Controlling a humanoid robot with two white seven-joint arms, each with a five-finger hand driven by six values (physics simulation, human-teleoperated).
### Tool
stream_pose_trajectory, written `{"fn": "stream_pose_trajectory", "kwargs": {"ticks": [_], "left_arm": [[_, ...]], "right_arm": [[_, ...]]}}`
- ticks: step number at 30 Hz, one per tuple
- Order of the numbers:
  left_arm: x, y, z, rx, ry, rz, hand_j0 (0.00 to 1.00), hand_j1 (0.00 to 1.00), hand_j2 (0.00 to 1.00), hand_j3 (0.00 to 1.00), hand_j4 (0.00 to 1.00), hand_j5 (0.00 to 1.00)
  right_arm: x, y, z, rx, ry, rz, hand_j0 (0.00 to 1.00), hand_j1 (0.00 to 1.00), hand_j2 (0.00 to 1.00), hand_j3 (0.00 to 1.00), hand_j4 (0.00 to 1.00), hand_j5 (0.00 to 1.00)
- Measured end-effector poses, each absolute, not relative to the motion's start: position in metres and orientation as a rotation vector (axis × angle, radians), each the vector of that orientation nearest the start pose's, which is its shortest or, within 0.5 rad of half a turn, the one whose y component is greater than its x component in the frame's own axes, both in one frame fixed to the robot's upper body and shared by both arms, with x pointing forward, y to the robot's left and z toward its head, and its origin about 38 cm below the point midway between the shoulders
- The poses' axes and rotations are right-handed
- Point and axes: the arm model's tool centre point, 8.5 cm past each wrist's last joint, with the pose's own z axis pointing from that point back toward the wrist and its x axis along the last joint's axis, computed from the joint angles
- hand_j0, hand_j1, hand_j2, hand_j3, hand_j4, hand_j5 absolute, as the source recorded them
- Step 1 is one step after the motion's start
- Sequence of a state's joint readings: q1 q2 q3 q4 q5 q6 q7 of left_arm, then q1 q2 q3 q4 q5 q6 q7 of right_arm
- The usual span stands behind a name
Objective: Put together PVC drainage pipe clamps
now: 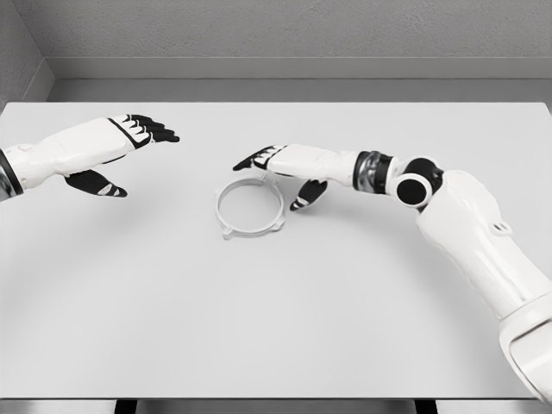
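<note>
A pale grey ring-shaped pipe clamp (pixel 249 208) lies flat on the white table (pixel 276 328), a little left of the middle. My right hand (pixel 274 169) hovers just above the clamp's far right rim, fingers stretched out toward the left and thumb hanging down beside the ring. It holds nothing. My left hand (pixel 129 148) floats over the table's far left, well apart from the clamp, with its fingers extended to the right and its thumb pointing down. It is empty too.
The table's back edge stands a little way off a grey wall (pixel 285 34). My right forearm (pixel 466 224) crosses the right side of the table from the lower right corner.
</note>
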State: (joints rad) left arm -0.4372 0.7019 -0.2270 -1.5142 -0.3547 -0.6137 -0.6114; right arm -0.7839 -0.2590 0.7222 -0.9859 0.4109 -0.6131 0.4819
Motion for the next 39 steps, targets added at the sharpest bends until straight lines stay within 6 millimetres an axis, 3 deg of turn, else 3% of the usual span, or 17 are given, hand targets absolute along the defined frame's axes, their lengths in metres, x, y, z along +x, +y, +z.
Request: {"fn": "stream_pose_trajectory", "kwargs": {"ticks": [15,24,28,30,32,35,39], "left_arm": [[0.420,0.320,0.234,0.432,-1.605,-1.856,1.00,1.00,1.00,1.00,1.00,1.00],[0.419,0.321,0.233,0.414,-1.615,-1.842,1.00,1.00,1.00,1.00,1.00,1.00],[0.417,0.323,0.234,0.377,-1.643,-1.810,1.00,1.00,1.00,1.00,1.00,1.00],[0.416,0.324,0.235,0.374,-1.646,-1.806,1.00,1.00,1.00,1.00,1.00,1.00],[0.416,0.325,0.236,0.372,-1.647,-1.804,1.00,1.00,1.00,1.00,1.00,1.00],[0.416,0.326,0.236,0.372,-1.647,-1.803,1.00,1.00,1.00,1.00,1.00,1.00],[0.416,0.326,0.237,0.374,-1.648,-1.803,1.00,1.00,1.00,1.00,1.00,1.00]], "right_arm": [[0.491,-0.112,0.141,-0.003,-1.600,1.912,1.00,1.00,1.00,1.00,1.00,1.00],[0.500,-0.144,0.150,-0.067,-1.599,1.857,1.00,1.00,1.00,1.00,1.00,1.00],[0.504,-0.179,0.153,-0.127,-1.579,1.819,1.00,1.00,1.00,1.00,1.00,1.00],[0.498,-0.212,0.139,-0.151,-1.540,1.759,1.00,1.00,1.00,1.00,1.00,1.00],[0.492,-0.258,0.132,-0.207,-1.501,1.684,1.00,1.00,1.00,1.00,1.00,1.00],[0.480,-0.326,0.139,-0.319,-1.457,1.604,1.00,1.00,1.00,1.00,1.00,1.00],[0.462,-0.375,0.153,-0.415,-1.437,1.566,1.00,1.00,1.00,1.00,1.00,1.00]]}}
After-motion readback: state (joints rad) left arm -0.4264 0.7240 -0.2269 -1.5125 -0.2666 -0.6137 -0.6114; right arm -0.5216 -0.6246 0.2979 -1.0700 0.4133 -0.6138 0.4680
